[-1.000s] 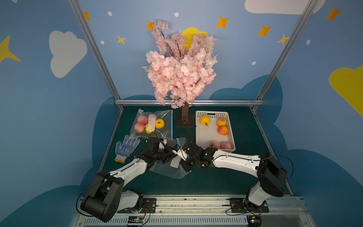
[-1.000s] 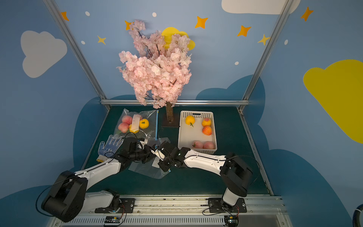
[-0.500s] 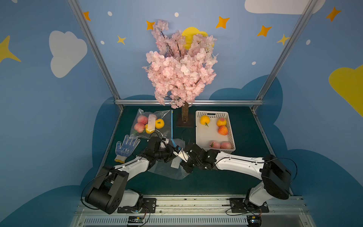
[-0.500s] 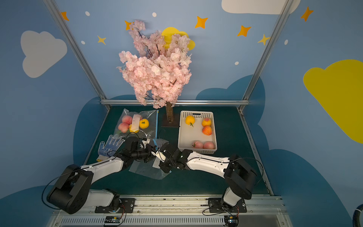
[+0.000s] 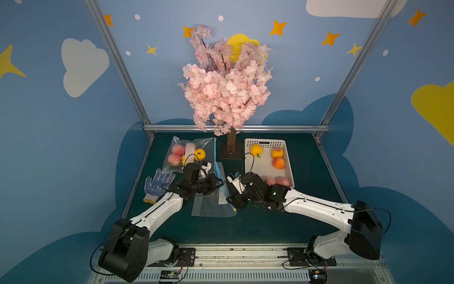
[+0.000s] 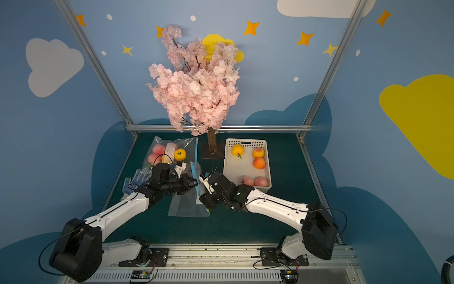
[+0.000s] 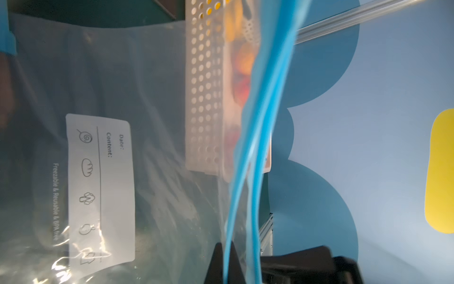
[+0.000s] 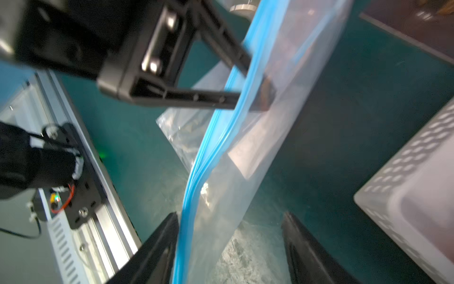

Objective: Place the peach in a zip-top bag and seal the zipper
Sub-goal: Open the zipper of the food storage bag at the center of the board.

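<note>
Mat [image 5: 270, 226] lies bare in front of the zip-top bag [image 5: 211, 206]; basket [image 5: 265, 142], trunk [image 5: 231, 145] and filled bag [image 5: 206, 145] stand behind.

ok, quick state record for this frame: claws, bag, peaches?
left claw: shut on zipper strip
right claw: open, jaws either side of the bag's edge, holding nothing
empty bag: zipper edge raised, bottom on the mat, strips look parted
peaches: none in this bag; several in white basket

Blue walls [image 5: 61, 152] — white clouds [image 5: 83, 66], orange stars [image 5: 277, 27]; green tabletop [image 5: 310, 169], aluminium frame [image 5: 172, 127].
</note>
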Robot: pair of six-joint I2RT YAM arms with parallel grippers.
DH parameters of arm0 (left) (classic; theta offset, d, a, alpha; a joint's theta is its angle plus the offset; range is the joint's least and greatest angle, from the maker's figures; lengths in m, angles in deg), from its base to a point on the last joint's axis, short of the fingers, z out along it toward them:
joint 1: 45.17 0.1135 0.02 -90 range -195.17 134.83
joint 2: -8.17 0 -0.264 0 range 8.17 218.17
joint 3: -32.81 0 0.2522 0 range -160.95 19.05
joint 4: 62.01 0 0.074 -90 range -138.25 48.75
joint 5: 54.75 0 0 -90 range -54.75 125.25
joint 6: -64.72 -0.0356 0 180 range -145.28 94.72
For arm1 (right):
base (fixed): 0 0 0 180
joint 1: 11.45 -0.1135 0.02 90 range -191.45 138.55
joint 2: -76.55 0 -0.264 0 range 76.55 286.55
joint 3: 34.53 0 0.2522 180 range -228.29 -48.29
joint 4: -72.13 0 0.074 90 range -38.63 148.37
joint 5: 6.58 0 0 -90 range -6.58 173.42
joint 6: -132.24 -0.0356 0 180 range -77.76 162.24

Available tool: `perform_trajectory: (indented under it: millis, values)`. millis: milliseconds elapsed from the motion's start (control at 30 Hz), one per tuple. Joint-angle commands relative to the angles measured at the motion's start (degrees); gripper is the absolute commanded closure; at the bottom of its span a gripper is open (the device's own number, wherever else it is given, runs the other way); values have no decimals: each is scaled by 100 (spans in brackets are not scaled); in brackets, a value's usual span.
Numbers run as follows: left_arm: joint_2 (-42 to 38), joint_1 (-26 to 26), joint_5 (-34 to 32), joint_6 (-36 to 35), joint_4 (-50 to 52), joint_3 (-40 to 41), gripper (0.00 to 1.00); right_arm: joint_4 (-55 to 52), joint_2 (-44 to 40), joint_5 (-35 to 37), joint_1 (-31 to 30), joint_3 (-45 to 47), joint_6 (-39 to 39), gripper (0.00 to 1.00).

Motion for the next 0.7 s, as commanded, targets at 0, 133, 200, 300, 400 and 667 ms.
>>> perform_trajectory:
  millis: [0, 133, 200, 300, 400, 667]
  values:
    - [-40, -8, -102, -894, 691, -209, 97, 39, 15, 691, 18, -196, -484, 29]
    - [46, -26, -142, -1062, 843, -413, 97, -707, 450, 876, 1, -988, -571, 30]
    - [103, -38, -150, -1082, 858, -471, 97, -853, 632, 1000, 8, -1220, -703, 30]
    - [181, -43, -146, -1057, 850, -516, 97, -854, 865, 1256, 4, -1358, -908, 31]
    - [219, -56, -129, -1025, 816, -531, 97, -897, 1060, 1334, 1, -1451, -997, 33]
    - [280, -78, -133, -995, 806, -545, 97, -1188, 1397, 705, -7, -1820, -937, 32]
